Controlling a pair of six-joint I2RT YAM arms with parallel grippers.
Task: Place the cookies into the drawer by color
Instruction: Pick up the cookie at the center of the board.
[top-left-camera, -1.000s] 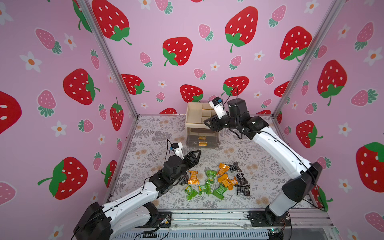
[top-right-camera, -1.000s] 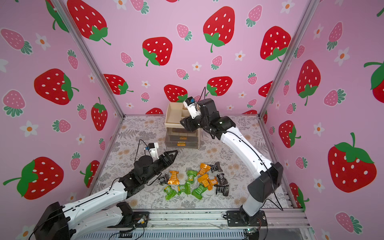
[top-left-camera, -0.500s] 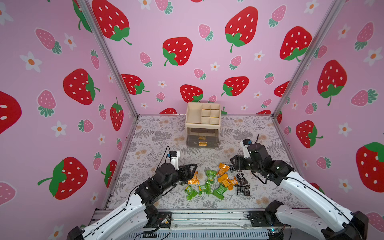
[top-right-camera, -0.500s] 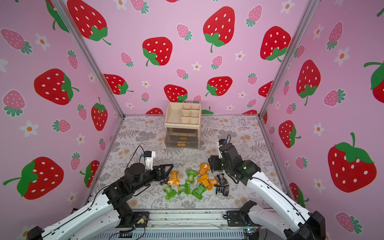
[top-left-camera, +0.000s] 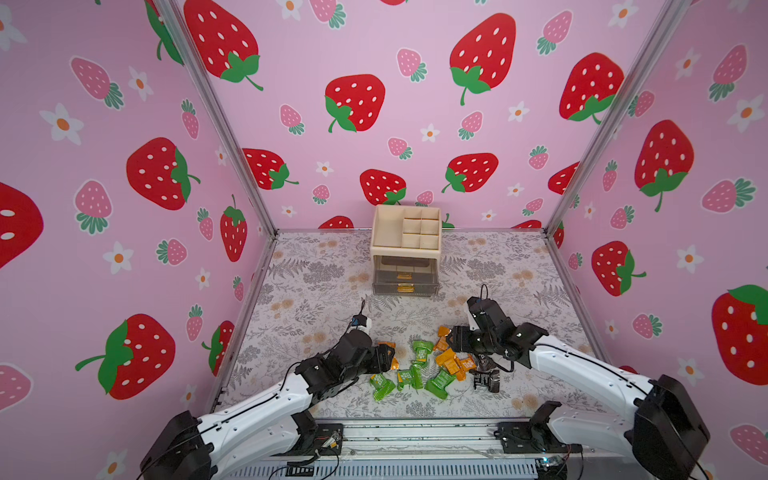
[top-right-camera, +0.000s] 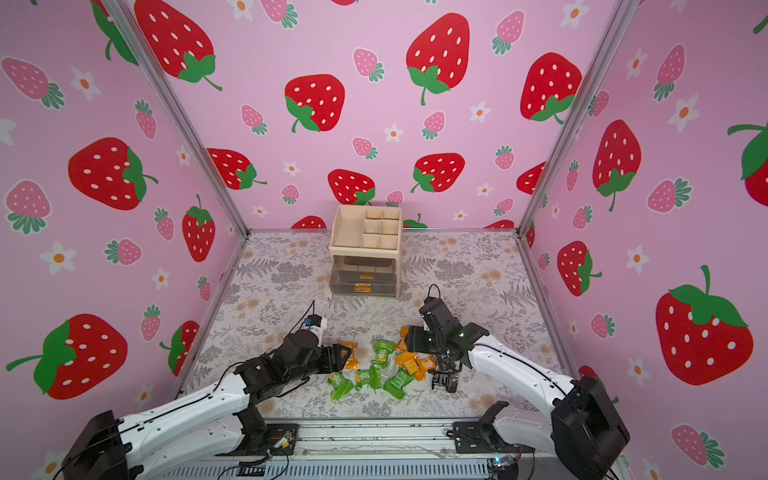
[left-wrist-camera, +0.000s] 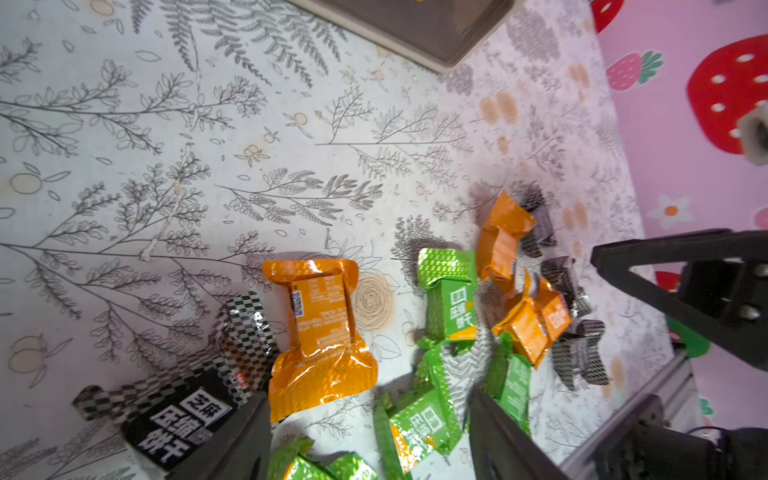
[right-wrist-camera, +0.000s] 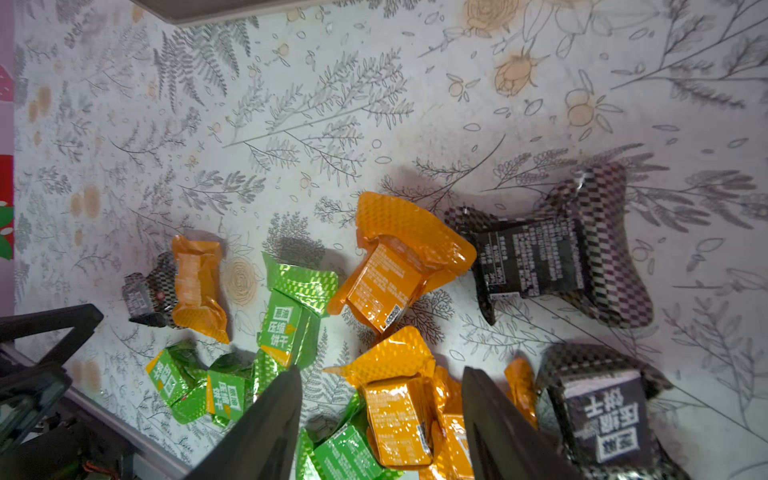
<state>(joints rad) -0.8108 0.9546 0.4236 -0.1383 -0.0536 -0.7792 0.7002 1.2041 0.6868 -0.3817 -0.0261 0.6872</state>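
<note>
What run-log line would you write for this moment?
left fingers: open above green cookie | right fingers: open above orange cookie | cookies: loose on table

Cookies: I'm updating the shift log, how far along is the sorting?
Done: nothing I can confirm; the drawer is too far to see inside. In hand: nothing; left tool and right tool hang open over the cookies. Left: that orange, green and black pile on the table.
</note>
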